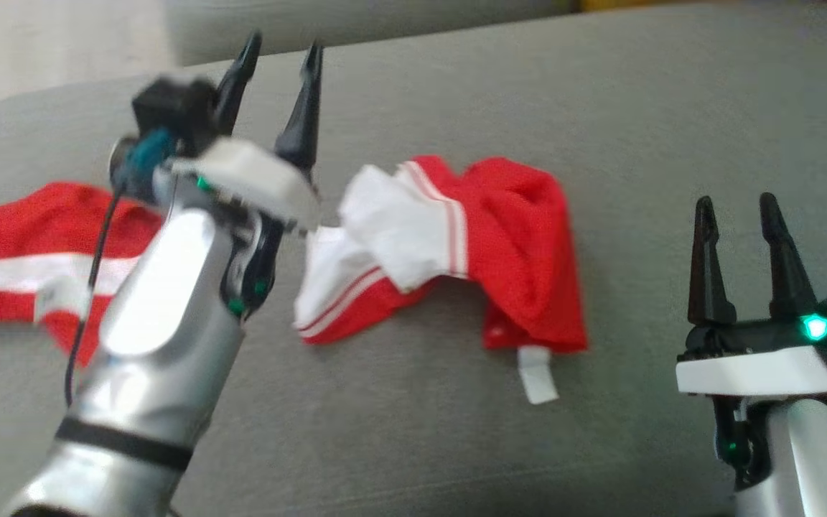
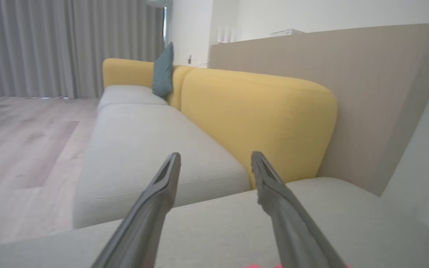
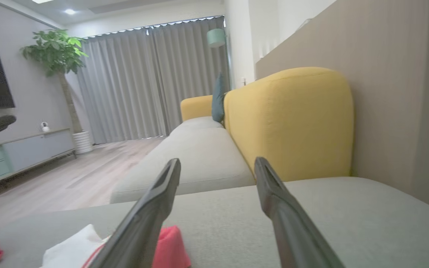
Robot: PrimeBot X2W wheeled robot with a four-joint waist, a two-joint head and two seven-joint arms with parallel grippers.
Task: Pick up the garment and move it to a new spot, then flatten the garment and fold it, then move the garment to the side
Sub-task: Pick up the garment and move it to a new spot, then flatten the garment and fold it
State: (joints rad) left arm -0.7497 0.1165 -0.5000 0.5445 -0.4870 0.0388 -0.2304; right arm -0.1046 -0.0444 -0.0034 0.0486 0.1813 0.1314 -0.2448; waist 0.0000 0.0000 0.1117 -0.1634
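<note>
Right gripper (image 1: 736, 205) at near right, fingers apart, empty; left gripper (image 1: 281, 50) also apart with nothing between, off the cloth; red-and-white garment (image 1: 521, 237) lies crumpled between them on the grey cushion (image 1: 600, 93), with the yellow backrest (image 2: 259, 111) beyond.

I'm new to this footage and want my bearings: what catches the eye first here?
A crumpled red and white fabric garment sprawls across the grey upholstered sofa seat. The left pincer, open and empty, hangs over its left half; the right pincer stands open at the lower right. A bright yellow padded backrest rises beyond the seat.
</note>
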